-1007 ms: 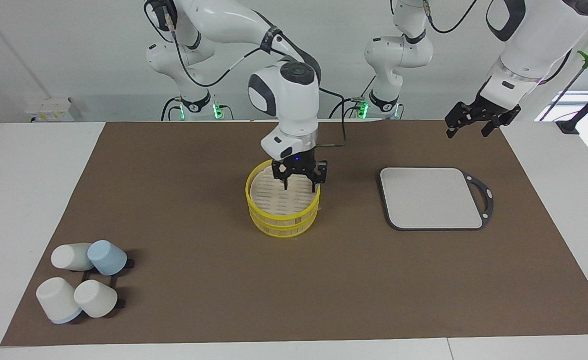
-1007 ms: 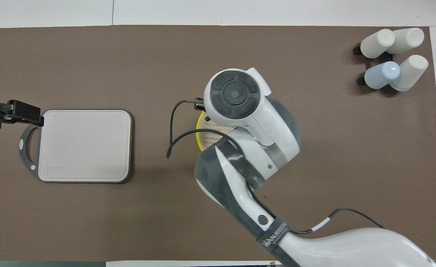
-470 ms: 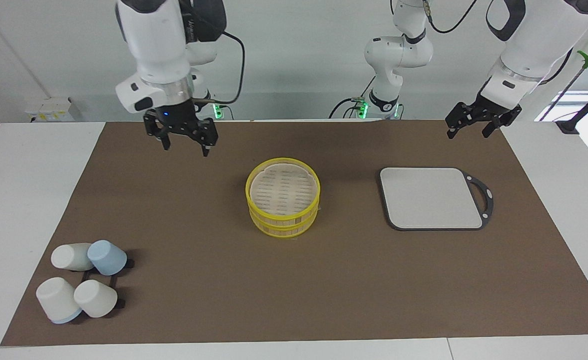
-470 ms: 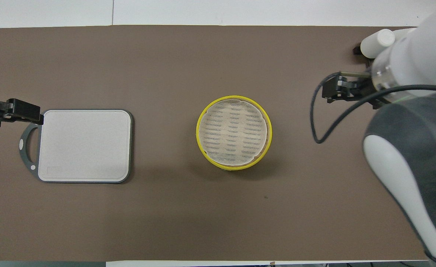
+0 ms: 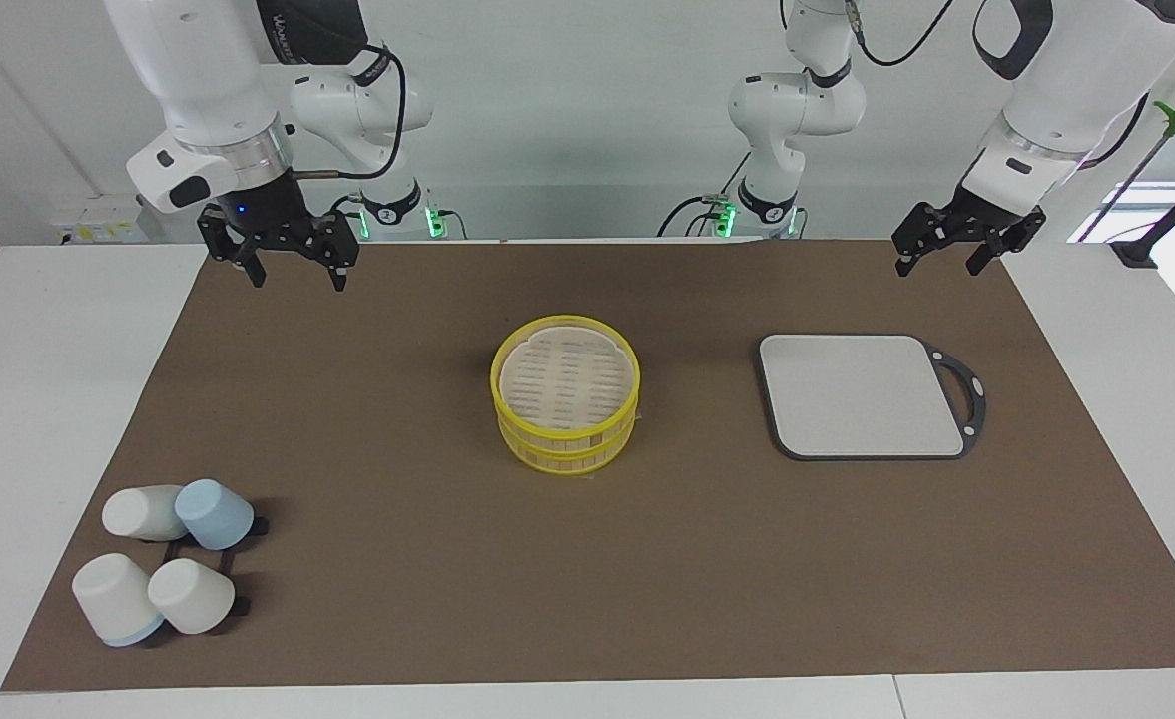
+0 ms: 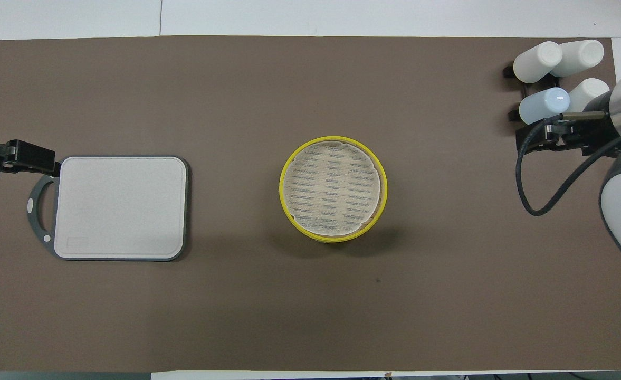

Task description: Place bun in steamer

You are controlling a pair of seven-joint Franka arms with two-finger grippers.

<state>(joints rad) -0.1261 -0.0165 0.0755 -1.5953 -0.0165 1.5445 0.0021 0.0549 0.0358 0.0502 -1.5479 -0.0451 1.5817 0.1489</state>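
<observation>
The steamer [image 5: 567, 439] stands mid-mat, a round basket with yellow rims; its slatted lid [image 5: 564, 379] lies on top, also in the overhead view [image 6: 333, 188]. No bun shows in either view. My right gripper [image 5: 294, 280] is open and empty, up in the air over the mat at the right arm's end; it shows in the overhead view [image 6: 558, 138] beside the cups. My left gripper [image 5: 939, 266] is open and empty, raised over the mat's corner at the left arm's end, next to the board's handle in the overhead view [image 6: 22, 157].
A grey rectangular board [image 5: 862, 394] with a dark handle lies beside the steamer toward the left arm's end [image 6: 120, 208]. Several white and pale blue cups [image 5: 163, 564] lie on a black rack at the right arm's end, farther from the robots [image 6: 558, 79].
My right gripper has risen from over the steamer and swung away to the right arm's end of the mat. The steamer and the left arm have not moved.
</observation>
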